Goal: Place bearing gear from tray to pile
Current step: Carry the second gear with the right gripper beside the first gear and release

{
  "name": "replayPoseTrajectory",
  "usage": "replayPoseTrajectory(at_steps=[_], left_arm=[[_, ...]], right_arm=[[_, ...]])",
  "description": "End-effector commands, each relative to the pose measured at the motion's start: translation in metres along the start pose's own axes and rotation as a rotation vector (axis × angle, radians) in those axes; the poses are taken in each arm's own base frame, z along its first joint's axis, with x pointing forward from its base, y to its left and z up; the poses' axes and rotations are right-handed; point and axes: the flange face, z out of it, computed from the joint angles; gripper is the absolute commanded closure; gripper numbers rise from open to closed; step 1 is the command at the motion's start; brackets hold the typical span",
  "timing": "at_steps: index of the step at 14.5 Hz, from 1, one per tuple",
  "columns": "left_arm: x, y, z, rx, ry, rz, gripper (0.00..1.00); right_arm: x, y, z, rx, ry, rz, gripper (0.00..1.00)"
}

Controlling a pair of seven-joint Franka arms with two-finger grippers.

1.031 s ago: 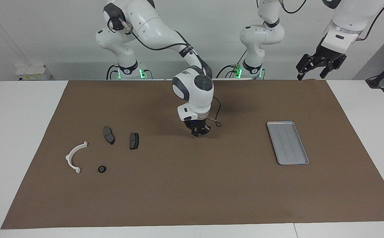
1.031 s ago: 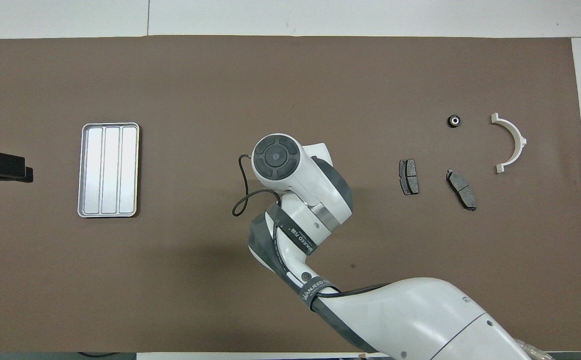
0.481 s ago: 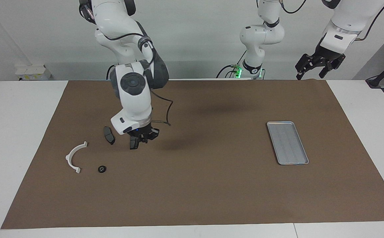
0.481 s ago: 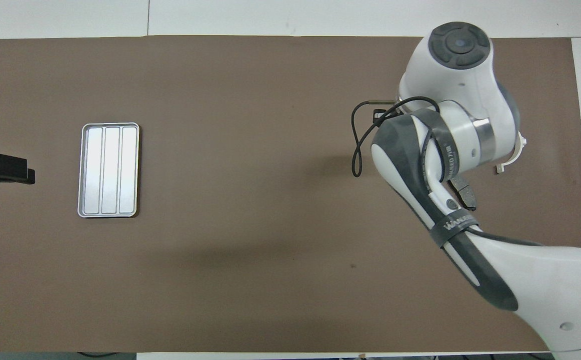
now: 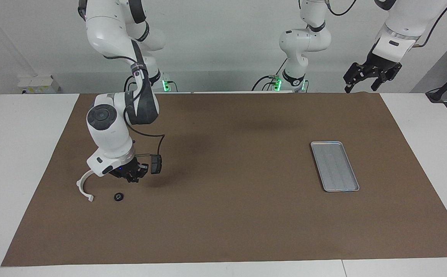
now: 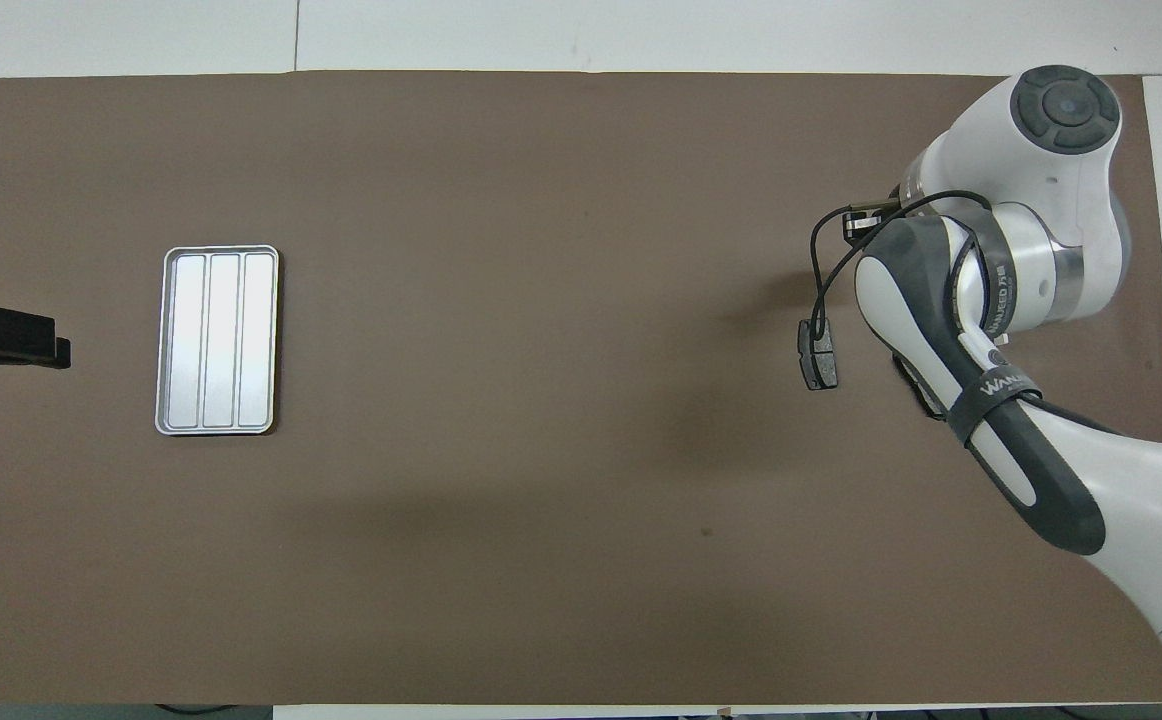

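Note:
The silver tray (image 5: 334, 165) lies empty toward the left arm's end of the mat; it also shows in the overhead view (image 6: 218, 340). The pile lies toward the right arm's end: a white bracket (image 5: 81, 187), a dark brake pad (image 5: 155, 164) (image 6: 818, 355) and a small black bearing gear (image 5: 119, 197) on the mat. My right gripper (image 5: 131, 177) hangs low over the pile, between the bracket and the pad and just above the gear. It hides the second pad. My left gripper (image 5: 362, 86) waits open and raised at the mat's edge.
The brown mat (image 5: 227, 215) covers most of the white table. In the overhead view the right arm (image 6: 1001, 290) covers the gear, the bracket and most of the second pad. The left gripper's tip (image 6: 1, 340) shows at the mat's edge beside the tray.
My right gripper has swept from over the mat's middle to over the pile and risen. The gear on the mat, the tray and the left arm have not moved.

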Motion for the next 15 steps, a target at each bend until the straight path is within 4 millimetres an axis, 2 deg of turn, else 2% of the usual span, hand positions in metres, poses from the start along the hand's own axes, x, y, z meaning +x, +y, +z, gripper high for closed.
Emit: replayPoseTrajectory(at_steps=[1,4,7,10,11,12,15], left_arm=[[-0.004,-0.001,-0.003,-0.014,-0.01,0.007,0.0],[-0.004,-0.001,-0.003,-0.014,-0.01,0.007,0.0],[-0.004,-0.001,-0.004,-0.014,-0.01,0.005,0.0],[-0.004,-0.001,-0.004,-0.014,-0.01,0.005,0.0],[-0.004,-0.001,-0.003,-0.014,-0.01,0.007,0.0],[-0.004,-0.001,-0.004,-0.014,-0.01,0.005,0.0],[-0.004,-0.001,-0.003,-0.014,-0.01,0.007,0.0]], right_arm=[[0.002,-0.003,0.033,0.018,0.021,-0.016,1.0],[0.008,-0.003,0.063,0.026,0.044,-0.015,1.0],[0.009,-0.002,0.073,0.029,0.051,-0.012,1.0],[0.009,-0.002,0.073,0.028,0.045,-0.006,1.0],[0.009,-0.004,0.072,0.029,0.046,-0.005,0.47],[0.009,-0.005,0.068,0.029,0.048,0.0,0.0],[0.008,-0.008,0.053,0.027,0.055,-0.003,0.0]])
